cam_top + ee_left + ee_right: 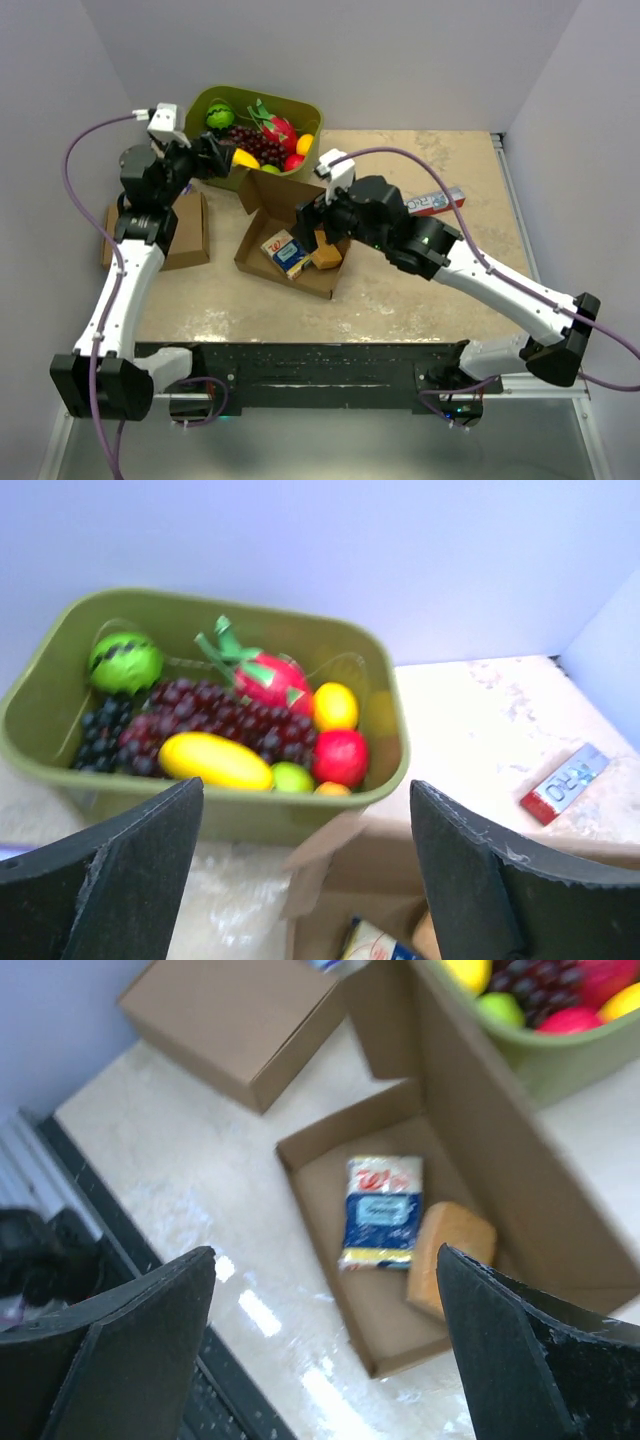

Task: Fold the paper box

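Paper box (285, 280) sits centre frame, tray open, lid (270, 195) upright, packet (383, 1210) and tan block (450, 1255) inside. Likely light, stiff card that bends at its creases; pinch the lid's top edge. Left gripper (307, 785) and right gripper (325, 1250) are both spread and empty.

The top camera looks down from behind; both closer wrist cameras also see the paper box (268, 192).
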### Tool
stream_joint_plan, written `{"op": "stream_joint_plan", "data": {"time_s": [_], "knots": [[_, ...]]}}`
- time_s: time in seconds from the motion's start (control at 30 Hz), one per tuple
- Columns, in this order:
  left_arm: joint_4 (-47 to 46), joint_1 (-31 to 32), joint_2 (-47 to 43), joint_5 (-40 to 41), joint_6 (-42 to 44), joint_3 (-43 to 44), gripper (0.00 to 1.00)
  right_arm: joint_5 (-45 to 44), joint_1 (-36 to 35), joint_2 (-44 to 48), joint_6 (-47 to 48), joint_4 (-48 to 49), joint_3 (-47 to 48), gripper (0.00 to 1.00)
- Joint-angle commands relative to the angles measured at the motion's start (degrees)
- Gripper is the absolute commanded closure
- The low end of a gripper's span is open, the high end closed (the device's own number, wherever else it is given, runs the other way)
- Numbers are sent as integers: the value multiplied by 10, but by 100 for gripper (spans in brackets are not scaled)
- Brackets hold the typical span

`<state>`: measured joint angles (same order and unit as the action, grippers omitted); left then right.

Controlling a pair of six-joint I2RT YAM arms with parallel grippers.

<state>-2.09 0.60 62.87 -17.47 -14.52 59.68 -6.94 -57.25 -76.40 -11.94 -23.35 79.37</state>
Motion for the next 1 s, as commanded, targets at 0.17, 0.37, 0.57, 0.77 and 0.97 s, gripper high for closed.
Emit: {"op": "stream_joint_plan", "data": {"time_s": [0.17,0.37,0.57,0.77,0.97], "knots": [[46,83,146,85,57,139,16,-28,90,-28,9,35,58,23],[16,88,191,75,58,163,16,-31,93,-21,8,45,70,25],[48,99,209,76,43,144,19,-40,114,-20,0,59,50,28],[56,99,172,79,18,60,23,-3,119,-29,-18,68,16,33],[59,99,138,48,-21,-21,26,40,119,-3,-55,89,-76,36]]}}
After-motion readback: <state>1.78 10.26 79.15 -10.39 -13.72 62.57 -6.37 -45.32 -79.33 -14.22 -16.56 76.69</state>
